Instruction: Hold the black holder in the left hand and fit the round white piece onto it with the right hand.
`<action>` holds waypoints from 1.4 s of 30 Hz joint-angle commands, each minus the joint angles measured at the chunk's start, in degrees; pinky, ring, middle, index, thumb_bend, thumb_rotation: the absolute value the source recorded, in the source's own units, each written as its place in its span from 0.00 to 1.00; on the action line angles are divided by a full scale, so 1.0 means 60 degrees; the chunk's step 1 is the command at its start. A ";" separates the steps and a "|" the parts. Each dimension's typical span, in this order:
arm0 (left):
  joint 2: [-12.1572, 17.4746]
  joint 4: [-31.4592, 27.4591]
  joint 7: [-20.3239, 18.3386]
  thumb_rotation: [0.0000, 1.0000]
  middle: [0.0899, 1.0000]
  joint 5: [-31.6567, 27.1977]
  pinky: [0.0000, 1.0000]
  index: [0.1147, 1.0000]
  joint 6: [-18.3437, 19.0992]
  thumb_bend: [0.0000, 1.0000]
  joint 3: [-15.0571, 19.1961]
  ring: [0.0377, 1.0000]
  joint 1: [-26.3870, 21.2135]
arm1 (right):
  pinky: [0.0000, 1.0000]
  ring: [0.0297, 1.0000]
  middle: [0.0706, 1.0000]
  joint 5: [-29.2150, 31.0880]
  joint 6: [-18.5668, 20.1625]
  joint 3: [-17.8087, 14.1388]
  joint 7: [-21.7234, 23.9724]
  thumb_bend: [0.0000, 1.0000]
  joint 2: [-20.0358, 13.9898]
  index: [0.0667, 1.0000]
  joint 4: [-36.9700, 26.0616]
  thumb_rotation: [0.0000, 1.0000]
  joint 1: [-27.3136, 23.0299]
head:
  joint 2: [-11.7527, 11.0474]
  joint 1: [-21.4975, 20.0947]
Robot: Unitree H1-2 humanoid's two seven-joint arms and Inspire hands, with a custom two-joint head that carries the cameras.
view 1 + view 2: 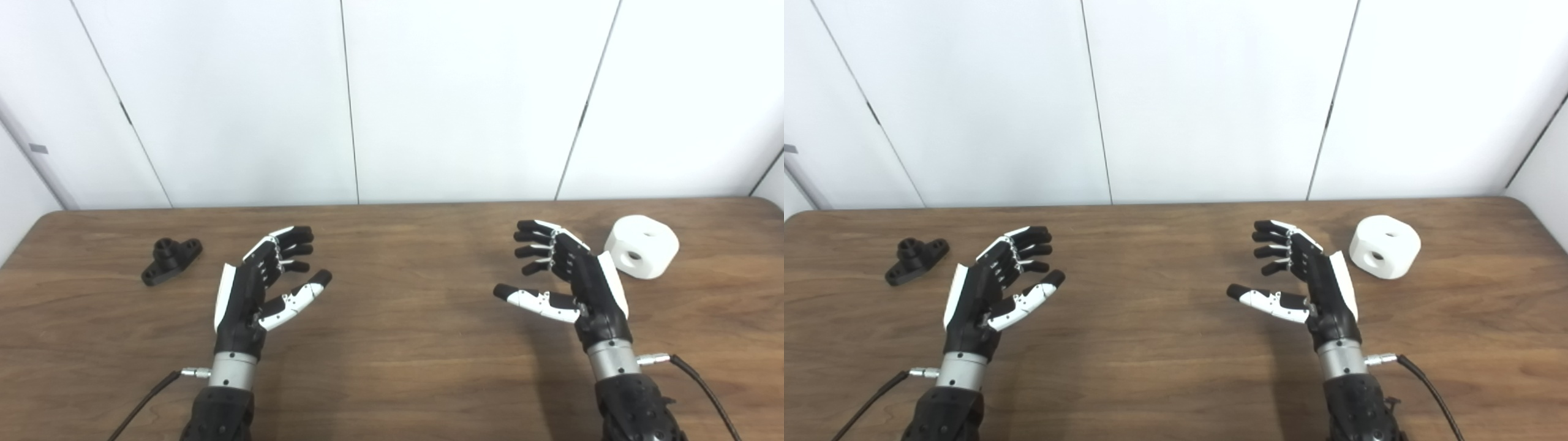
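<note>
The black holder (171,260) lies on the wooden table at the far left, a short flat bar with a raised round boss. My left hand (260,285) hovers open to its right, palm facing inward, holding nothing. The round white piece (641,246), a thick cylinder with a hole in its top and one in its side, rests at the right. My right hand (563,275) is open just left of it, apart from it, fingers spread and thumb pointing toward the centre.
The brown wooden table (392,367) spans the whole view, with white wall panels behind its far edge. Thin black cables run from both wrists near the bottom edge.
</note>
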 commanded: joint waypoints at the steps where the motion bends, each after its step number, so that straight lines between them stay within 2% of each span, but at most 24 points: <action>1: 0.0025 -0.0173 0.0047 0.12 0.72 0.0118 0.62 0.69 -0.0242 0.66 -0.0083 0.71 -0.0285 | 0.53 0.64 0.69 0.0122 -0.0413 -0.0057 -0.0035 0.63 -0.0053 0.70 -0.0208 0.13 -0.0253 | -0.0041 0.0214; 3: -0.0016 -0.0091 0.0051 0.11 0.72 0.0189 0.63 0.69 -0.0325 0.65 -0.0170 0.71 -0.0307 | 0.53 0.64 0.69 0.0187 -0.0384 -0.0070 0.0046 0.63 -0.0140 0.71 -0.0209 0.14 -0.0222 | -0.0113 0.0829; 6: -0.0153 0.0158 0.0129 0.09 0.71 0.0325 0.63 0.69 -0.0512 0.64 -0.0329 0.71 -0.0378 | 0.55 0.65 0.69 0.0342 -0.0616 -0.0148 0.0135 0.60 -0.0335 0.72 -0.0025 0.14 -0.0228 | -0.0515 0.1989; 8: -0.0259 0.0346 0.0211 0.10 0.71 0.0484 0.62 0.69 -0.0638 0.65 -0.0433 0.71 -0.0428 | 0.55 0.66 0.69 0.0492 -0.0826 -0.0213 0.0165 0.59 -0.0436 0.72 0.0149 0.14 -0.0259 | -0.0701 0.2408; 10: -0.0391 0.0545 0.0292 0.11 0.71 0.0658 0.62 0.69 -0.0685 0.66 -0.0557 0.71 -0.0482 | 0.55 0.66 0.70 0.0589 -0.0719 -0.0269 0.0159 0.58 -0.0475 0.73 0.0162 0.13 -0.0260 | -0.1045 0.2936; 12: -0.0483 0.0726 0.0363 0.12 0.71 0.0803 0.60 0.69 -0.0737 0.66 -0.0679 0.71 -0.0530 | 0.55 0.66 0.70 0.0657 -0.0625 -0.0302 0.0159 0.56 -0.0491 0.73 0.0151 0.11 -0.0265 | -0.1198 0.3095; 16: -0.0536 0.0931 0.0546 0.08 0.72 0.1120 0.54 0.68 -0.0953 0.66 -0.0841 0.70 -0.0569 | 0.53 0.65 0.71 0.0331 -0.0370 -0.0268 0.0030 0.54 -0.0481 0.74 0.0018 0.08 -0.0225 | -0.1303 0.3117; 20: -0.0579 0.0896 0.0528 0.06 0.73 0.1073 0.54 0.68 -0.0901 0.65 -0.0862 0.69 -0.0540 | 0.53 0.66 0.73 0.0373 -0.0201 -0.0278 0.0061 0.52 -0.0410 0.74 -0.0134 0.05 -0.0158 | -0.1279 0.3135; 25: -0.0575 0.0858 0.0635 0.10 0.72 0.1219 0.59 0.69 -0.0939 0.67 -0.0863 0.70 -0.0510 | 0.54 0.67 0.73 0.0362 -0.0025 -0.0265 0.0080 0.52 -0.0378 0.74 -0.0288 0.00 -0.0107 | -0.1243 0.3175; 33: -0.0576 0.0627 0.0454 0.09 0.72 0.0923 0.55 0.69 -0.0783 0.66 -0.0834 0.69 -0.0538 | 0.53 0.67 0.73 0.0434 0.0057 -0.0279 0.0137 0.51 -0.0407 0.74 -0.0325 0.00 -0.0120 | -0.1200 0.3155; 36: -0.0393 0.0329 0.0255 0.07 0.73 0.0821 0.55 0.70 -0.0573 0.66 -0.0803 0.68 -0.0547 | 0.53 0.67 0.73 0.0466 0.0107 -0.0287 0.0155 0.51 -0.0405 0.73 -0.0353 0.00 -0.0114 | -0.1120 0.3078; 39: 0.0013 0.0125 0.0229 0.05 0.70 0.1581 0.51 0.69 -0.0427 0.63 -0.0880 0.62 -0.0652 | 0.52 0.65 0.72 0.0422 0.0039 -0.0282 0.0140 0.52 -0.0440 0.73 -0.0301 0.00 -0.0132 | -0.1127 0.3056; 42: 0.0641 -0.0148 -0.0095 0.04 0.70 0.2150 0.50 0.67 -0.0068 0.65 -0.0985 0.63 -0.0802 | 0.51 0.65 0.72 0.0363 -0.0094 -0.0256 0.0156 0.51 -0.0511 0.73 -0.0207 0.00 -0.0173 | -0.1133 0.3064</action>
